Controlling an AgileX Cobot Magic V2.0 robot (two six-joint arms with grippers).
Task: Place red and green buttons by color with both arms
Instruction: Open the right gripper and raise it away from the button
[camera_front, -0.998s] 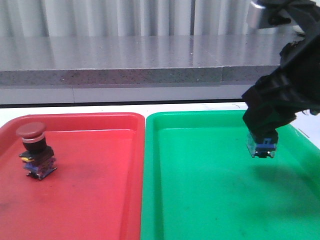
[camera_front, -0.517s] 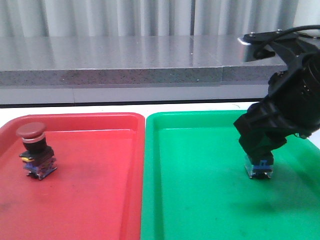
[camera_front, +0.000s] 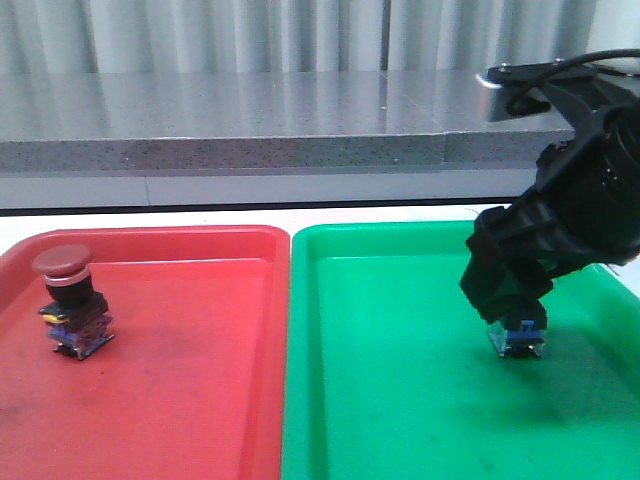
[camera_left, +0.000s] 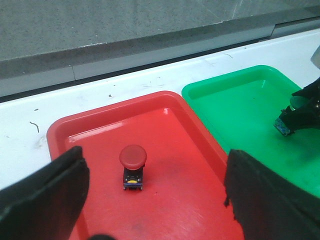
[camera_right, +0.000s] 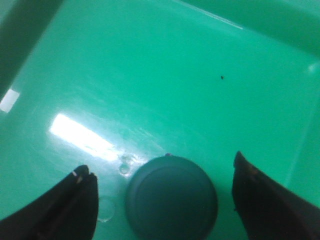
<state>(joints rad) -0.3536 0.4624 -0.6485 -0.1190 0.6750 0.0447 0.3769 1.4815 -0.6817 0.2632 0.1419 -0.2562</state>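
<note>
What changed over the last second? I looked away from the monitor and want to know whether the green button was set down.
The right end effector lowered the green button from above the green tray onto its floor. In the right wrist view its fingers now stand apart from the cap, so it looks released. The red button, the red tray and the open left end effector stayed as they were.

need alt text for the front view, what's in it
The right hand stands over a green button whose blue base touches the floor of the green tray. In the red tray on the left, a red button stands upright and alone; a grey ledge runs behind.
</note>
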